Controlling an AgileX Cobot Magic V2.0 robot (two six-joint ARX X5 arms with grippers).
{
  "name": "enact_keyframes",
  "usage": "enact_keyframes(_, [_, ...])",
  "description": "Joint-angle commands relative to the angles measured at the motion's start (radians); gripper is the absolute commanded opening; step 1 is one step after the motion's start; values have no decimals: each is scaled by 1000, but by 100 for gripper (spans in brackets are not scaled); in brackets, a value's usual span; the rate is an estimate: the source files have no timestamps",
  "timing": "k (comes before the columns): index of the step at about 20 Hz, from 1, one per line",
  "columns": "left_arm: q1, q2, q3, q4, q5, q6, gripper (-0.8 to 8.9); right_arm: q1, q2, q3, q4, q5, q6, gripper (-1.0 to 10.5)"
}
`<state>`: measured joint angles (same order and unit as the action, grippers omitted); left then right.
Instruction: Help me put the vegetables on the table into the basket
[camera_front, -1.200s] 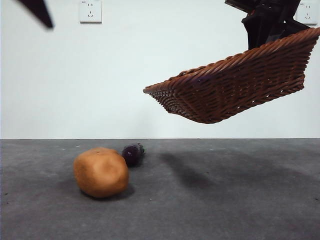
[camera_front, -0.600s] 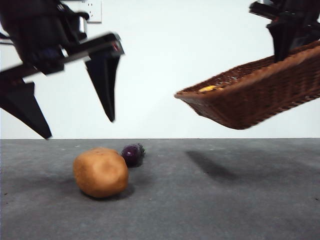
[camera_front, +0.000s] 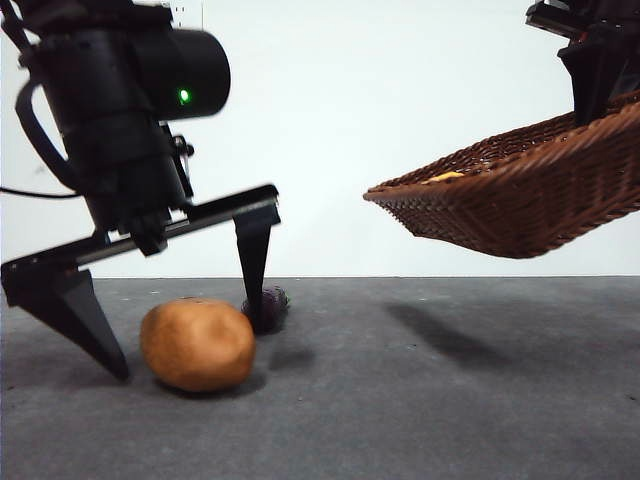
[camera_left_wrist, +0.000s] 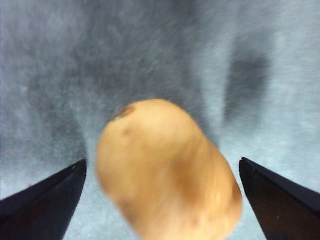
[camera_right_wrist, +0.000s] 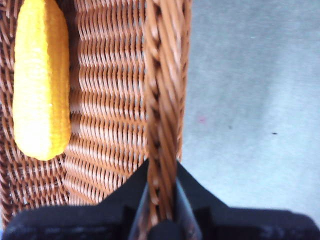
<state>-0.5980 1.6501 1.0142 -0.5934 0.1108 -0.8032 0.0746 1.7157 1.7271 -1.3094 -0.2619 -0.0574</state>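
The tan-brown potato (camera_front: 197, 343) lies on the dark grey table (camera_front: 420, 400); it also fills the left wrist view (camera_left_wrist: 167, 170). My left gripper (camera_front: 175, 320) is open, lowered with one jaw on each side of the potato, tips near the table. The small purple eggplant (camera_front: 268, 306) lies just behind, partly hidden by a jaw. My right gripper (camera_right_wrist: 161, 200) is shut on the braided rim of the wicker basket (camera_front: 520, 195), holding it tilted in the air at the right. The yellow lumpy vegetable (camera_right_wrist: 41, 80) lies inside the basket (camera_right_wrist: 115, 100).
A white wall stands behind the table. The basket's shadow falls on the table's right half.
My left gripper has come down from the upper left and now straddles the potato. The basket has shifted a little to the right and stays lifted.
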Motion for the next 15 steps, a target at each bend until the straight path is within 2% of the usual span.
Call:
enact_keyframes(1, [-4,19,-6,2,-1,-24,658,3,1,2,6,-40,-23,-9])
enact_keyframes(3, [-4,19,-6,6,-11,-24,336,3,1,2,6,-49,-24,-9])
enact_keyframes(4, [-4,19,-6,10,-10,-23,140,3,1,2,6,-49,-26,-9])
enact_keyframes(5, [-4,19,-6,12,-10,-23,21,3,1,2,6,-49,-26,-9])
enact_keyframes(7, [-4,18,1,16,-5,5,-9,3,1,2,6,-49,-26,-9])
enact_keyframes(11, [-5,-15,76,-5,45,184,-9,3,1,2,5,-49,-26,-9])
enact_keyframes(15, [-66,-154,138,-57,53,341,-9,4,1,2,-5,-49,-25,-9])
